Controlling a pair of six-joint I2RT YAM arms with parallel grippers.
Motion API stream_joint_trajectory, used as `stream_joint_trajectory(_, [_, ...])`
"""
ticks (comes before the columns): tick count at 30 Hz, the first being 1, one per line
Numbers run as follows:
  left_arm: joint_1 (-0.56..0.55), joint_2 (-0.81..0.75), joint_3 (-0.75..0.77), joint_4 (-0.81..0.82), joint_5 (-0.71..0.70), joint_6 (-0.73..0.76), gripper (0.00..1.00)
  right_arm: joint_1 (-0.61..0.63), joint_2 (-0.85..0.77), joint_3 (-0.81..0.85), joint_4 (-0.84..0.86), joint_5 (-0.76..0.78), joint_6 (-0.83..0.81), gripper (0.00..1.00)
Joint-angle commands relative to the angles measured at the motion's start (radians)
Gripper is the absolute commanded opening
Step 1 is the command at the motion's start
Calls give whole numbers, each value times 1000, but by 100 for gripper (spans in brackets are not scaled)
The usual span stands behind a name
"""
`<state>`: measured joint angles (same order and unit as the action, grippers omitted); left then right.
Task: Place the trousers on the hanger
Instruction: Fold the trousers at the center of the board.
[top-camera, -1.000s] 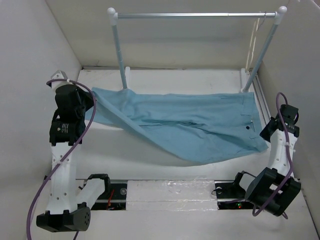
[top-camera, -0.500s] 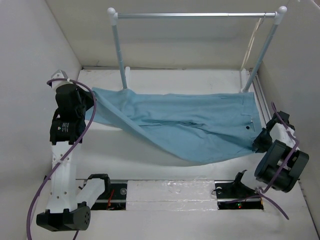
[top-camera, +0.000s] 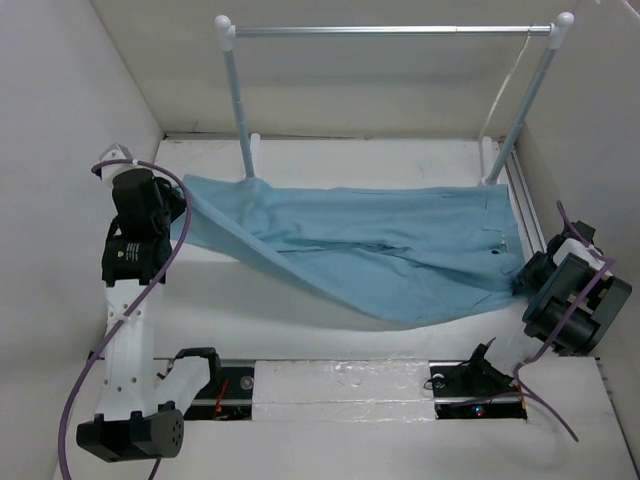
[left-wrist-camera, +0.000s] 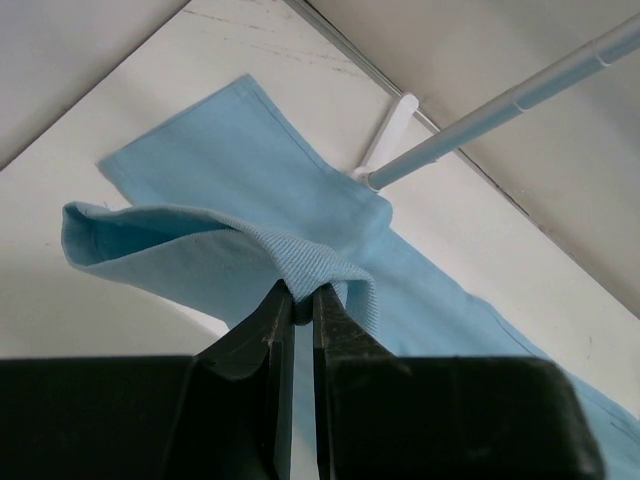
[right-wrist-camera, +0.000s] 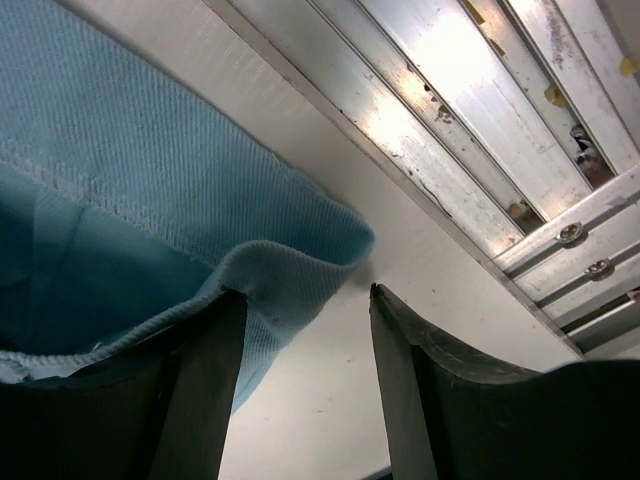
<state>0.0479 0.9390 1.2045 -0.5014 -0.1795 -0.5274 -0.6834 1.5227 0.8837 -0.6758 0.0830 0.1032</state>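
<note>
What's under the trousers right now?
White table shows around the trousers and beneath the hem lifted by the left gripper. Anything under the flat cloth is covered.

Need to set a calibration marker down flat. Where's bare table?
Two free patches: the table strip between the trousers' near edge and the arm bases, and the strip behind them between the clothes rail's posts. Crowded: left gripper at the hem, right gripper at the waistband.
</note>
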Motion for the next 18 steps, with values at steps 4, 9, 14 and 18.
stream_joint_trajectory(4, [9, -17, -42, 66, -89, 3, 0, -4, 62, 9, 100, 8, -39, 53])
stream_joint_trajectory(9, [9, -55, -77, 60, -124, -10, 0, -4, 102, 57, 59, 15, -74, 0])
stream_joint_trajectory(14, [9, -100, -77, 12, -127, -29, 0, 7, -104, 18, -7, -35, -5, 0])
stream_joint_trajectory(18, [9, -143, -37, -12, -185, 1, 0, 28, -260, 75, -103, -42, 46, 0])
